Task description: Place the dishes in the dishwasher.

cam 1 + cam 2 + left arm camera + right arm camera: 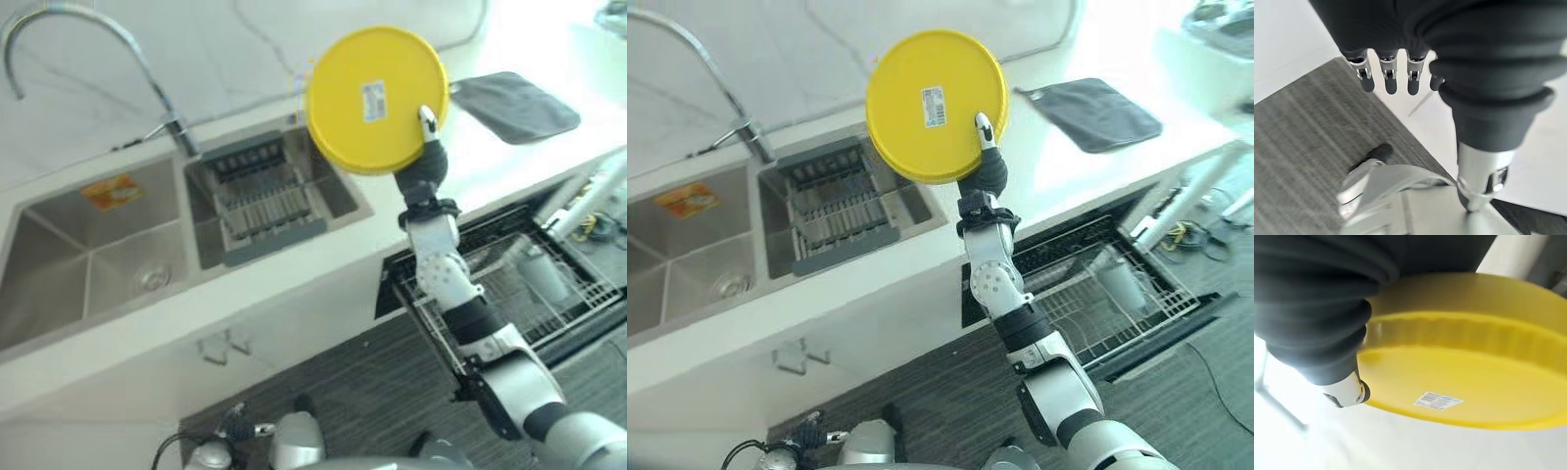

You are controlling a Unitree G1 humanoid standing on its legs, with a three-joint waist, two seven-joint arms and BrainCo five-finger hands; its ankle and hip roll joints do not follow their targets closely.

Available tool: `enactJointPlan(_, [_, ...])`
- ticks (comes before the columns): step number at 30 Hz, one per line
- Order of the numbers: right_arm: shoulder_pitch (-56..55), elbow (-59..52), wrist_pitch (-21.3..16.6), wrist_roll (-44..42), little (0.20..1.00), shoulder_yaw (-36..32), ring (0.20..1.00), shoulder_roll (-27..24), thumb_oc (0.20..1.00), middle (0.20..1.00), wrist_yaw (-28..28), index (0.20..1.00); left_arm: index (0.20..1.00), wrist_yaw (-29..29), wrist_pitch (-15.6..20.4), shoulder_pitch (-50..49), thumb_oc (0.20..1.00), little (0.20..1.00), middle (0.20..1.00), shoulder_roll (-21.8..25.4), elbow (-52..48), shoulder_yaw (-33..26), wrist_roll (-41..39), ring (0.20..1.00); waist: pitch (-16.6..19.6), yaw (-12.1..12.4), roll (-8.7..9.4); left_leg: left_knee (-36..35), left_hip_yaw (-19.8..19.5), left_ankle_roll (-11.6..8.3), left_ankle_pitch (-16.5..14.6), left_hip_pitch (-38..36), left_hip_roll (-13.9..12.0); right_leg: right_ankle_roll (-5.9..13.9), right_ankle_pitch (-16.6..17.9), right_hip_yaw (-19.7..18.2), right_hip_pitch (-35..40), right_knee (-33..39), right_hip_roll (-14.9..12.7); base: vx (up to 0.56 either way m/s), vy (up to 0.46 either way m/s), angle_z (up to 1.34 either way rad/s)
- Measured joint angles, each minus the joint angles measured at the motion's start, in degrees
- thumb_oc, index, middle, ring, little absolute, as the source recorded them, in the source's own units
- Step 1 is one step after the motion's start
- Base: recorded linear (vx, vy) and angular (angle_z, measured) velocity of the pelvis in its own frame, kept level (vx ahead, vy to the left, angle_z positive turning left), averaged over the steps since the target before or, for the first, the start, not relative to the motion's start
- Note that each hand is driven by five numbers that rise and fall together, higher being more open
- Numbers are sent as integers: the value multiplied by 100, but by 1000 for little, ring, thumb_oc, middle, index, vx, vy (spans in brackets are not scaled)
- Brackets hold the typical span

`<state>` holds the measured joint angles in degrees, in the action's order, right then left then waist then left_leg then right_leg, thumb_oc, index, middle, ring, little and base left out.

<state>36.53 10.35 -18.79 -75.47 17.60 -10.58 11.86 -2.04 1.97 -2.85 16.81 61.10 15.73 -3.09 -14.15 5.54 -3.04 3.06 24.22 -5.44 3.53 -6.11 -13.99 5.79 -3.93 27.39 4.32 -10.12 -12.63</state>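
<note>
A: Where is the yellow plate [377,98] held, and which way up?

B: It is pinched at its near right rim by the right hand [428,157], thumb laid on the underside where a label is stuck. It is held tilted, underside up, above the white counter [294,284], just right of the sink's drain basket [263,201]. The underside is turned toward the camera, so the plate is judged to be carried bottom up.

A: And the rack?

B: The dishwasher rack [1097,304] is pulled out below the counter on the right, its wire tines exposed. A pale cup-like item [1117,279] is seen in it, though what it is cannot be told. Free slots appear nearby, so a place for the plate is likely available.

A: What is called for next?

B: The arm would probably be lowered and swung right, with the plate kept bottom up.

A: Is anything else occupied?

B: The left hand [1388,78] is seen hanging over the grey floor [1298,147], fingers straight and relaxed, nothing held. A dark cloth [514,106] lies on the far right counter, well apart from the plate.
</note>
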Motion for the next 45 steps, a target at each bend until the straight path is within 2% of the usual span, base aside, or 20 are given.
enactJointPlan(2, [-179, -75, -207, -2, 200, -64, 200, -134, 200, 200, 44, 200, 1000, 23, -12, 101, 1000, 1000, 1000, -121, -15, 21, 91, 1000, 130, -254, 23, -6, 9, -34, 15, -9, -56, -6, 16, -100, -85, -19, 80, -29, -123, -29])
enactJointPlan(7, [-1218, -1090, -226, 10, 200, -169, 200, -485, 200, 200, 116, 200, 1000, 60, -35, 270, 1000, 1000, 1000, -362, -25, 147, 98, 1000, 248, -568, 106, -12, 184, -45, 12, -66, -112, -69, 21, -512, -407, -178, 175, -52, -112, -41])
enactJointPlan(12, [-1943, -1325, -161, 165, 200, -831, 200, -991, 200, 200, 162, 200, 1000, 77, -28, 349, 1000, 1000, 1000, -405, 28, 229, 105, 1000, 250, -934, 96, -175, 407, -128, 42, -196, -137, -86, 45, -787, -596, -185, 237, -54, -83, -33])
enactJointPlan(15, [-2170, -1530, -50, 291, 200, -1365, 200, -1259, 200, 200, 83, 200, 1000, 102, -8, 295, 1000, 1000, 1000, -414, 83, 238, 108, 1000, 250, -1140, 92, -239, 514, -135, 50, -200, -106, -96, 107, -826, -706, -179, 219, -66, -27, -21])
enactJointPlan(18, [-2576, -1655, 122, 349, 200, -1705, 200, -1421, 200, 200, -281, 200, 1000, 97, 64, 203, 1000, 1000, 1000, -397, 65, 232, 197, 1000, 259, -1156, 71, -280, 599, -122, 40, -200, -75, -109, 105, -915, -779, -179, 211, -39, -6, -10])
enactJointPlan(19, [-2947, -1569, 232, 339, 200, -1882, 200, -1413, 200, 200, -479, 200, 1000, 88, 65, 122, 1000, 1000, 1000, -383, 25, 217, 200, 1000, 257, -1153, 44, -288, 613, -121, 39, -196, -51, -21, 172, -940, -768, -157, 203, -46, 15, -13])
enactJointPlan(24, [-3365, -1217, 459, 332, 200, -1881, 200, -1398, 200, 200, -754, 200, 1000, 72, 52, -14, 1000, 1000, 1000, -375, 13, 218, 201, 1000, 253, -1228, -63, -315, 623, -116, 33, -96, 58, 58, 319, -953, -778, 84, 157, -19, 36, 0])
enactJointPlan(29, [-3378, -743, 681, 356, 200, -1869, 200, -1245, 200, 200, -919, 200, 1000, 114, 49, -140, 1000, 1000, 1000, -355, -40, 216, 199, 1000, 196, -1192, -44, -310, 615, -35, -61, -49, 208, 151, 417, -949, -754, 231, 22, 10, 13, 3])
enactJointPlan(32, [-3119, -314, 748, 463, 200, -1842, 200, -1176, 200, 200, -958, 200, 1000, 179, 42, -33, 1000, 1000, 1000, -277, -252, 228, 199, 1000, -101, -1096, 2, -248, 577, -23, -70, 53, 252, 129, 506, -934, -776, 228, -50, -18, 47, 11])
enactJointPlan(35, [-2514, -165, 847, 523, 200, -1851, 200, -1208, 200, 200, -847, 200, 1000, 223, -13, 320, 1000, 1000, 1000, -241, -377, 240, 187, 1000, -620, -981, -44, 103, 434, 116, -163, 525, 319, 138, 607, -891, -1034, 174, -175, -15, 49, 16])
enactJointPlan(37, [-2141, 11, 852, 728, 200, -1858, 200, -1231, 200, 200, -740, 200, 1000, 223, -63, 465, 1000, 1000, 1000, -246, -405, 246, 173, 1000, -857, -918, -106, 140, 359, 122, -174, 623, 347, 142, 667, -843, -1054, 195, -207, 15, 34, 17])
enactJointPlan(42, [-1711, 662, 964, 808, 200, -1874, 200, -1271, 200, 200, -559, 200, 1000, 235, -91, 572, 1000, 1000, 1000, -217, -424, 244, 164, 1000, -1134, -723, -123, 249, 217, 162, -217, 731, 372, 135, 640, -743, -1029, 148, -278, 13, 26, 15])
enactJointPlan(45, [-1569, 1014, 1017, 969, 200, -1866, 200, -1297, 200, 200, -472, 200, 1000, 216, -300, 657, 1000, 1000, 1000, -169, -423, 239, 124, 1000, -1297, -659, -95, 370, 111, 193, -255, 841, 385, 103, 600, -675, -1061, 35, -340, 28, 41, 17])
